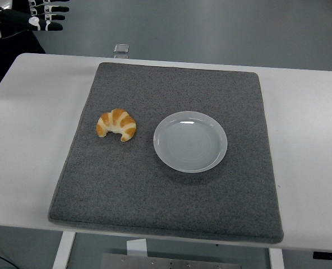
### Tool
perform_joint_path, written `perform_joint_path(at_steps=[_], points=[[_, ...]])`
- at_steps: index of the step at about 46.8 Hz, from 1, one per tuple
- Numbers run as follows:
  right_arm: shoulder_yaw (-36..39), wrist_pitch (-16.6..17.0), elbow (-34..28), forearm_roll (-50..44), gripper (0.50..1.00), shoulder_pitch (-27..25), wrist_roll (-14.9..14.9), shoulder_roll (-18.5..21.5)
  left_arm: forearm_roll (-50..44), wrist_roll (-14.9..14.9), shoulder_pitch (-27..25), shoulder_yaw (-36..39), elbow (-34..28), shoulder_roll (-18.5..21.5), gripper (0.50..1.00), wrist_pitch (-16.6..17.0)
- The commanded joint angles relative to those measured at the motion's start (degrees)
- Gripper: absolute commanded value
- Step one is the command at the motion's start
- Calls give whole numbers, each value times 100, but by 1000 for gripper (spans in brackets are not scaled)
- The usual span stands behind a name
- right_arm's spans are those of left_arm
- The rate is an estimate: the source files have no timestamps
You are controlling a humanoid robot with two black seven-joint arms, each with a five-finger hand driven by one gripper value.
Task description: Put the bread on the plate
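A golden croissant (116,124) lies on the left part of a dark grey mat (171,190). An empty white plate (190,141) sits on the mat just right of the croissant, with a small gap between them. My left hand (40,14) is at the top left corner, raised beyond the table's far left edge, far from the croissant. Its fingers are spread and hold nothing. My right hand is out of view.
The mat lies on a white table (26,145). A small clear object (121,49) sits at the table's far edge behind the mat. Grey floor shows beyond the table.
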Motion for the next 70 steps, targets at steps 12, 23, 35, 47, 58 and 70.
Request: perform_joint_path(at_steps=[12,23,35,47,58,70], points=[[3,0,0,0,952,1,1,0,1717,-491,40,-238,-950,312,994,1],[3,0,0,0,952,1,1,0,2684,-738,102,-203,-1645,409,994,1],[3,0,0,0,952,1,1,0,3546,-1344,172,-212,-1680,382,994,1],[3,0,0,0,952,1,1,0,3967,-1450,479,-133,-1671,225,994,960],[3,0,0,0,952,1,1,0,4785,-1573,1024,-80,-2067,48,994,1654],[-5,0,0,0,954,1,1,0,5558,-1564,1077,570,-2120,-198,994,2585]])
